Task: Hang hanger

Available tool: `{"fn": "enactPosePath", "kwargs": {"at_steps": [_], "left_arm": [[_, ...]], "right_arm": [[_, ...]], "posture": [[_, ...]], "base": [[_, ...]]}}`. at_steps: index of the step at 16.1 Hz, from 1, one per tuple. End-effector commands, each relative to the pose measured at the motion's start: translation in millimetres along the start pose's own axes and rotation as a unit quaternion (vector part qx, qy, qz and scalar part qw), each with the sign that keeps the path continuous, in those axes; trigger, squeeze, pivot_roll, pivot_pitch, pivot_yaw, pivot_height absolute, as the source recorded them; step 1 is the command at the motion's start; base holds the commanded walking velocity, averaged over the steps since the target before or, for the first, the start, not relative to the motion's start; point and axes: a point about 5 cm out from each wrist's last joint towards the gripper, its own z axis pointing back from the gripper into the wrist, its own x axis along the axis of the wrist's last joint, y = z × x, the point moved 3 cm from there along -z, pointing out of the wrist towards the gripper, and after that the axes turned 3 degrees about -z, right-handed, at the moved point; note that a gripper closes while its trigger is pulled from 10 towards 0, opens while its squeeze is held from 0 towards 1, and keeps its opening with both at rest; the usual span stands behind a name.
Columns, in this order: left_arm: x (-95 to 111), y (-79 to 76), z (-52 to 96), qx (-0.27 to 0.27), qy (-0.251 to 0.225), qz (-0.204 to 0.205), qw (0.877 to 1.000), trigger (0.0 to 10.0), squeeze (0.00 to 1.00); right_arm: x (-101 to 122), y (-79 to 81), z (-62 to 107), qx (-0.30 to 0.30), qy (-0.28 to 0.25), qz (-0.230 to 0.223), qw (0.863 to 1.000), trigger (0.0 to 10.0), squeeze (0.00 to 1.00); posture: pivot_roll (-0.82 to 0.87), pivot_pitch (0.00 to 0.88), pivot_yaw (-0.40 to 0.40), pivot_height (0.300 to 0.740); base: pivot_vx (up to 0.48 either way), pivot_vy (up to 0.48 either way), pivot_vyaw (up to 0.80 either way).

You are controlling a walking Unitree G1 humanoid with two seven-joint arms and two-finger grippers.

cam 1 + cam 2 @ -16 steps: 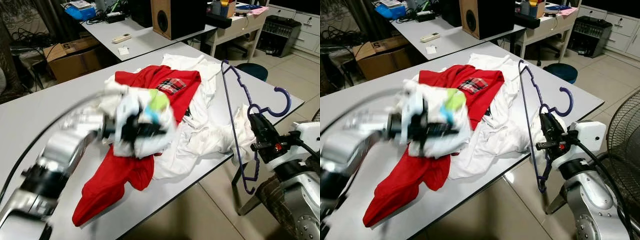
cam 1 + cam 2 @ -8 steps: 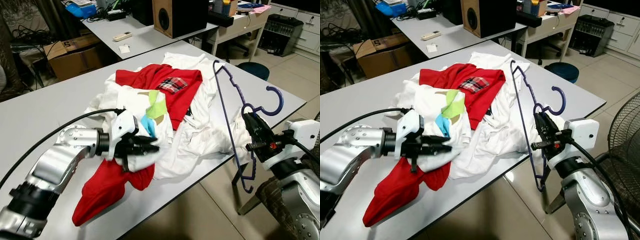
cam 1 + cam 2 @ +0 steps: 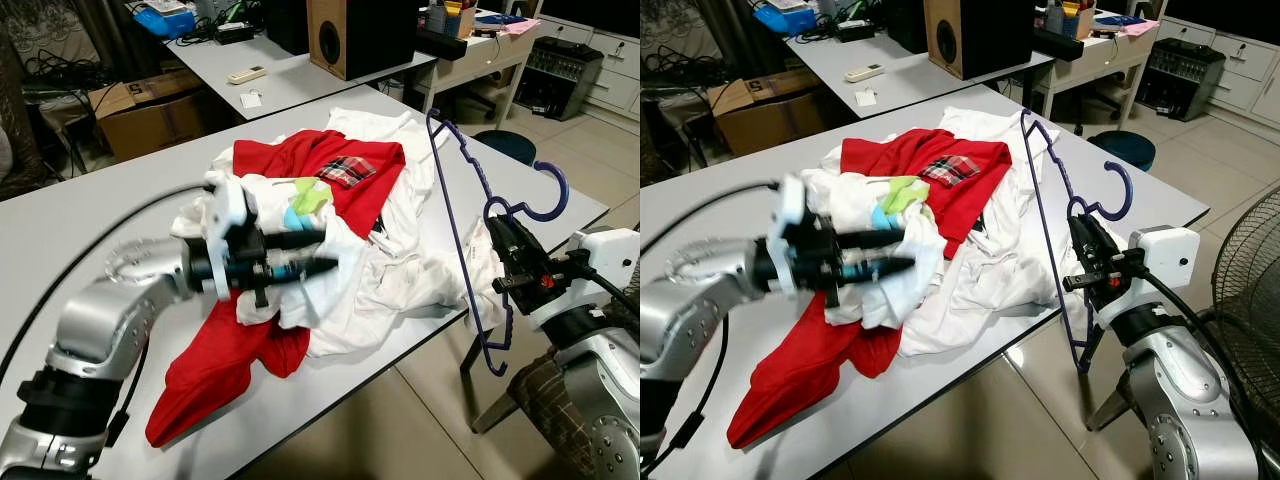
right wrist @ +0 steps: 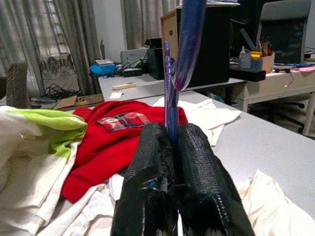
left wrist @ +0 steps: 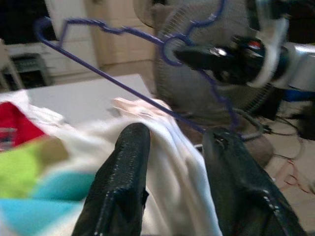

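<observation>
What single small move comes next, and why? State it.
Probably carry the white garment in the left claw toward the purple hanger. The right claw holds that hanger upright at the table edge, apart from the garment.

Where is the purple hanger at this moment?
The purple hanger is held upright in the right gripper, at the robot's right, just off the table edge beside the white clothes.

hanger (image 3: 470,240): thin, purple, with notched shoulders and a curved hook
pose: held on edge, hook up and toward the robot's right, one shoulder tip high over the table
place: at the table's right edge, above the white clothes
state: pinched near the neck by the right gripper (image 3: 503,243)
</observation>
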Motion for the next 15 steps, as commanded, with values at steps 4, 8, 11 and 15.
{"fn": "enactPosePath", "kwargs": {"at_steps": [4,8,11,15], "left_arm": [[-2,18.4,-4.0,0.076,0.028,-0.030,0.996,10.0,1.00],[-30,73.0,23.3,0.249,0.150,-0.089,0.953,10.0,0.93],[-47,91.6,44.1,0.293,0.216,-0.083,0.928,10.0,0.00],[-56,74.5,33.8,0.249,0.167,0.024,0.954,9.8,0.00]], "right_arm": [[-4,-6.1,6.8,-0.016,0.024,0.013,0.999,10.0,0.00],[4,0.6,5.8,0.029,0.015,0.012,0.999,10.0,0.00],[6,-0.4,5.7,0.038,0.017,0.014,0.999,10.0,0.00],[3,4.7,7.0,0.046,0.023,0.009,0.999,10.0,0.00]], "posture": [[-0.09,0.000,0.060,0.740],[-0.09,0.000,0.053,0.740],[-0.09,0.000,0.055,0.740],[-0.09,0.000,0.056,0.740]], "base": [[0.000,0.000,0.00],[0.000,0.000,0.00],[0.000,0.000,0.00],[0.000,0.000,0.00]]}}
